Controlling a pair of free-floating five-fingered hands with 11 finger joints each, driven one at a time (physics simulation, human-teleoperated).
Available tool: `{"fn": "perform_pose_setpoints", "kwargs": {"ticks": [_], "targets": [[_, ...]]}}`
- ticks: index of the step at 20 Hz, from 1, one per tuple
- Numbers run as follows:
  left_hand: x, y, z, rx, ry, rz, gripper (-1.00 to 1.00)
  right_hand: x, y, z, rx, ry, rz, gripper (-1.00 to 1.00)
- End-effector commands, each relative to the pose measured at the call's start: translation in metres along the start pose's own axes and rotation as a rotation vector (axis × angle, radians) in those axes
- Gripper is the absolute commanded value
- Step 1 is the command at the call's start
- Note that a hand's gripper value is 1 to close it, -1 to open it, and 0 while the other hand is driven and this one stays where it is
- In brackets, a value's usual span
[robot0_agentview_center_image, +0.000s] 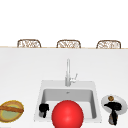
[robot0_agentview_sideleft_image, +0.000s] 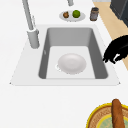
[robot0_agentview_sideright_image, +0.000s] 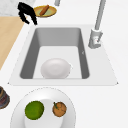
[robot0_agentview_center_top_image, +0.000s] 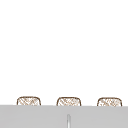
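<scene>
My left hand (robot0_agentview_center_image: 43, 108) hangs over the front left corner of the sink (robot0_agentview_center_image: 40, 90), its fingers loosely bent downward and holding nothing. It also shows at the sink's front rim as the hand (robot0_agentview_sideleft_image: 117, 50) and near the bread plate as the hand (robot0_agentview_sideright_image: 26, 12). My right hand (robot0_agentview_center_image: 113, 106) hovers over the white plate (robot0_agentview_center_image: 122, 103) to the right of the sink, fingers spread, nothing in it. A white bowl (robot0_agentview_sideleft_image: 72, 63) (robot0_agentview_sideright_image: 55, 68) lies upside down in the basin. A big red ball (robot0_agentview_center_image: 67, 114) covers the middle of the sink's front edge.
The white plate (robot0_agentview_sideright_image: 17, 112) carries a green lime (robot0_agentview_sideright_image: 34, 110) and a small brown fruit (robot0_agentview_sideright_image: 59, 109). A dark jar (robot0_agentview_sideleft_image: 94, 13) stands beside it. A yellow plate (robot0_agentview_center_image: 5, 115) with a baguette (robot0_agentview_sideleft_image: 117, 115) sits left of the sink. The faucet (robot0_agentview_center_image: 68, 72) rises behind the basin. Woven chair backs (robot0_agentview_center_image: 68, 44) line the far counter edge.
</scene>
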Motion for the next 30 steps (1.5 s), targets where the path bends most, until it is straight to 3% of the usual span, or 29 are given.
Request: {"fn": "perform_pose_setpoints", "kwargs": {"ticks": [1,5,9,12,18,25,30], "targets": [[0.0,0.0,0.0,0.0,0.0,0.0,0.0,-0.018,-0.007,0.006,0.027,-0.02,0.014,-1.0],[0.0,0.0,0.0,0.0,0.0,0.0,0.0,-0.032,0.0,0.002,0.067,-0.017,0.001,-1.0],[0.0,0.0,0.0,0.0,0.0,0.0,0.0,-0.039,0.008,-0.008,0.016,-0.011,0.01,-1.0],[0.0,0.0,0.0,0.0,0.0,0.0,0.0,-0.04,0.017,-0.016,0.017,-0.008,0.031,-1.0],[0.0,0.0,0.0,0.0,0.0,0.0,0.0,-0.031,0.027,-0.04,0.055,0.015,0.045,-1.0],[0.0,0.0,0.0,0.0,0.0,0.0,0.0,-0.043,0.033,-0.07,0.069,-0.024,0.042,-1.0],[0.0,0.0,0.0,0.0,0.0,0.0,0.0,-0.042,0.037,-0.079,0.093,-0.015,0.044,-1.0]]}}
